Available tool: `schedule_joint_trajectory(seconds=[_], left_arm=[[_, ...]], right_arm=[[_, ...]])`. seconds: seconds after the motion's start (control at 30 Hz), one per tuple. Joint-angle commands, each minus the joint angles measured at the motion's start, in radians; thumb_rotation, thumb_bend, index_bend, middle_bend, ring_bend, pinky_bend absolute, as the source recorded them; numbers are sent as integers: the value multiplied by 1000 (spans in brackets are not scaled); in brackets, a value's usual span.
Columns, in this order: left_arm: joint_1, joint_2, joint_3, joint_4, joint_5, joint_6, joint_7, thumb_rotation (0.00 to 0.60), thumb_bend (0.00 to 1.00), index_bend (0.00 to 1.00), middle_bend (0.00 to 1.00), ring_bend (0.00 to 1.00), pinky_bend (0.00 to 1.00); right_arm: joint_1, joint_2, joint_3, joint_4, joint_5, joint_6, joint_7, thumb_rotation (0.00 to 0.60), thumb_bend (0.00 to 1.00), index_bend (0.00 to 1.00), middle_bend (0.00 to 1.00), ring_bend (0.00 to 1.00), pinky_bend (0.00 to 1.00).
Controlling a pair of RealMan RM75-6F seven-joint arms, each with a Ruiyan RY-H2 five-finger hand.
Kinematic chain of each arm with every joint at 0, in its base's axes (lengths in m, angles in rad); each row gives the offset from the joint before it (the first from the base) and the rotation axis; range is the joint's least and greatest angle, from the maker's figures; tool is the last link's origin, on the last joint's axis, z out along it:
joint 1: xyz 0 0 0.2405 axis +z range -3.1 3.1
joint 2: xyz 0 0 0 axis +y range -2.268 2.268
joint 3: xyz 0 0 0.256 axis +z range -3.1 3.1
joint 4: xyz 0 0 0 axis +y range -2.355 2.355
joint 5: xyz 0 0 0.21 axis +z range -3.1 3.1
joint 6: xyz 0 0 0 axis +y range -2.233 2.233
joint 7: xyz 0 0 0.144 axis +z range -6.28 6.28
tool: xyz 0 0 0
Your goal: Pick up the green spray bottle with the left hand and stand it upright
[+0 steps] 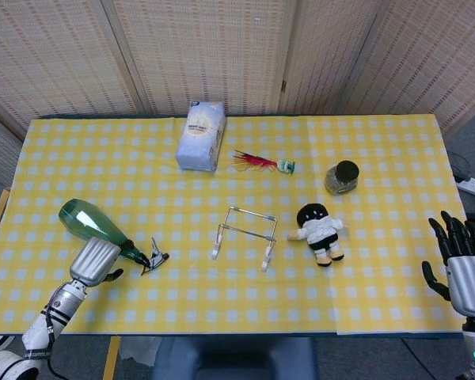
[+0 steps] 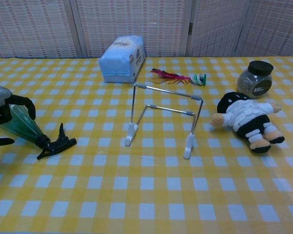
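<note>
The green spray bottle (image 1: 85,219) lies on its side on the yellow checked cloth at the left, its black trigger head (image 1: 152,258) pointing right. My left hand (image 1: 94,260) hovers over the bottle's narrow end. In the chest view its fingers (image 2: 20,102) arch over the bottle (image 2: 20,125) and the thumb sits on the near side, so the bottle lies between them, still flat on the cloth. My right hand (image 1: 464,270) stays at the table's right edge, fingers spread and holding nothing.
A wire rack (image 1: 244,236) stands mid-table, with a plush doll (image 1: 320,231) to its right. Further back are a blue tissue pack (image 1: 200,134), a feather toy (image 1: 263,163) and a dark-lidded jar (image 1: 342,177). Woven screens close off the back.
</note>
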Motion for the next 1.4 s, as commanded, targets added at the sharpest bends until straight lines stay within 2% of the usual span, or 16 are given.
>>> schedule_joint_trajectory(seconds=[0.03, 0.4, 0.63, 1.03, 1.33, 1.4], left_arm=[[-24, -30, -6, 32, -22, -24, 12, 600, 268, 404, 1000, 1000, 1000], [-77, -83, -1, 83, -66, -87, 5, 600, 271, 402, 1000, 1000, 1000], [-102, -101, 7, 106, -97, -126, 28, 600, 351, 417, 1000, 1000, 1000], [-120, -131, 25, 166, -122, -145, 14, 600, 362, 460, 1000, 1000, 1000], [-113, -137, 26, 177, -111, -99, -2, 600, 416, 611, 1000, 1000, 1000], [-105, -136, 18, 168, -107, -65, -16, 600, 428, 607, 1000, 1000, 1000]], right_arm=[[3, 6, 2, -1, 9, -14, 12, 600, 456, 0, 0, 0, 0], [-3, 22, 6, -5, 30, -21, 33, 600, 456, 0, 0, 0, 0], [-10, 32, 4, -6, 26, -12, 49, 600, 456, 0, 0, 0, 0], [-10, 36, 2, -11, 25, -19, 52, 600, 456, 0, 0, 0, 0], [-10, 36, 2, -11, 25, -21, 52, 600, 456, 0, 0, 0, 0], [-12, 37, 1, -12, 21, -17, 55, 600, 456, 0, 0, 0, 0]])
